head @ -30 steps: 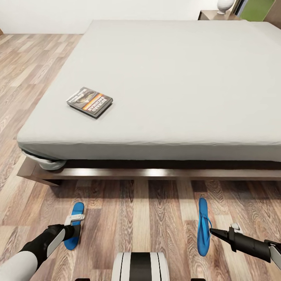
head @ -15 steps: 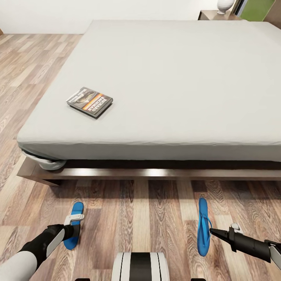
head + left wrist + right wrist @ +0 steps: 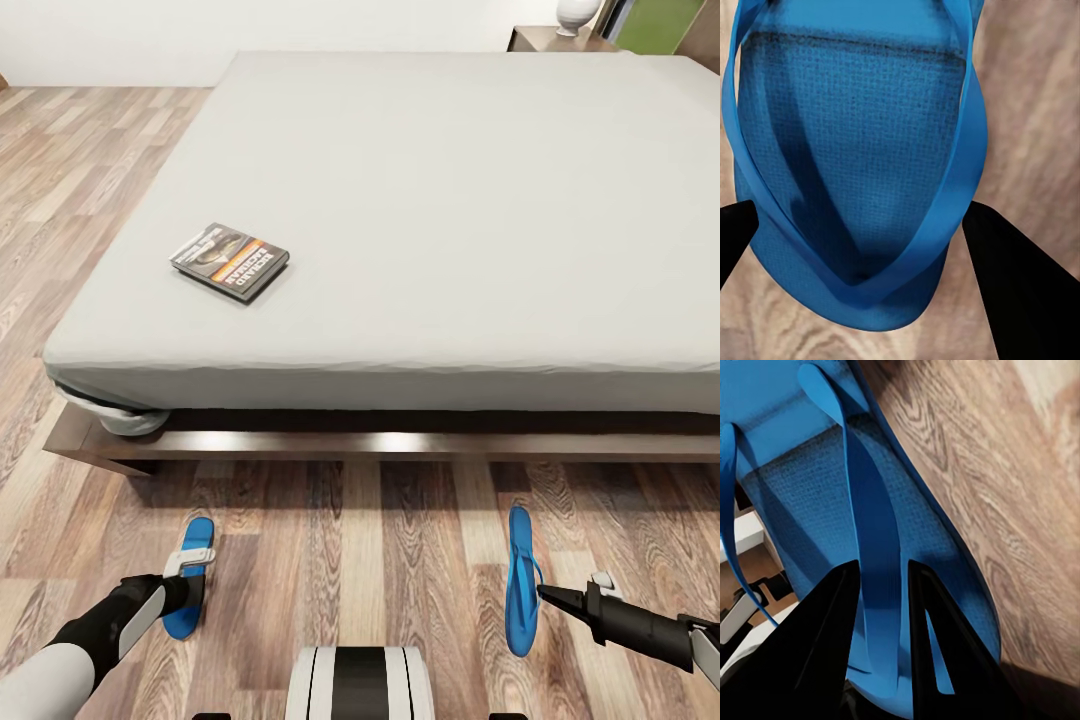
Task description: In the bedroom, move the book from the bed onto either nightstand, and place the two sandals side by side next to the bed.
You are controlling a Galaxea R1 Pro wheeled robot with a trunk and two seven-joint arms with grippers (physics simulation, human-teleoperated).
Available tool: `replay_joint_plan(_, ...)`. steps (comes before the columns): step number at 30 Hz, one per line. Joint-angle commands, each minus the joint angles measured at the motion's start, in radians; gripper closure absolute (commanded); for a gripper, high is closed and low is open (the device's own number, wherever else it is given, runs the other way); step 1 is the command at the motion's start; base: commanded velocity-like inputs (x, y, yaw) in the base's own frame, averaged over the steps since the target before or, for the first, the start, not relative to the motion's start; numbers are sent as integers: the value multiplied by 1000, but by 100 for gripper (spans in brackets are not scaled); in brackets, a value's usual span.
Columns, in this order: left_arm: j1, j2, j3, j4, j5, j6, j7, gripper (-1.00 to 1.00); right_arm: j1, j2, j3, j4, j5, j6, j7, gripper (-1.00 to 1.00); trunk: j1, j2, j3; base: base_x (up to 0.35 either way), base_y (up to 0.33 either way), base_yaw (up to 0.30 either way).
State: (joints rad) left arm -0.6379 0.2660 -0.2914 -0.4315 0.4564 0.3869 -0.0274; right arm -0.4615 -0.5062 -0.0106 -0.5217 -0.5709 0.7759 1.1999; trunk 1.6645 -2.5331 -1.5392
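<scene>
Blue sandal strap (image 3: pixel 874 532) pinched by right gripper (image 3: pixel 881 585); left gripper (image 3: pixel 862 247), spread wide, grips second sandal (image 3: pixel 855 142) by its sides off floor (image 3: pixel 380 540).

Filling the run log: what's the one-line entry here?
left gripper: closed on sandal's sides | right gripper: shut on sandal strap | book: on bed

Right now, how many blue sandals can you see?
2. One sandal is held off the floor by the left gripper, whose fingers grip its sides. The other sandal hangs in the air before the bed, its strap pinched by the right gripper.
</scene>
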Motion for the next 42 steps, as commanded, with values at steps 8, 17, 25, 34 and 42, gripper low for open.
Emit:
replay_joint_plan(8,0,2,-3,-1,1,5,-3,100,0,0,0,1,-3,8,3,100,0,0,-1,0,0,0)
replay_joint_plan(17,0,1,-3,-1,1,6,-3,100,0,0,0,1,-3,8,3,100,1,-1,-12,0,0,0)
replay_joint_plan(25,0,1,-3,-1,2,6,-3,100,0,0,-1,1,-3,8,3,100,1,-1,-12,0,0,0)
replay_joint_plan(34,0,1,-3,-1,1,6,-3,100,0,0,-1,1,-3,8,3,100,2,-1,-20,0,0,0)
replay_joint_plan(42,0,1,-3,-1,1,6,-3,100,0,0,0,1,-3,8,3,100,2,-1,-20,0,0,0)
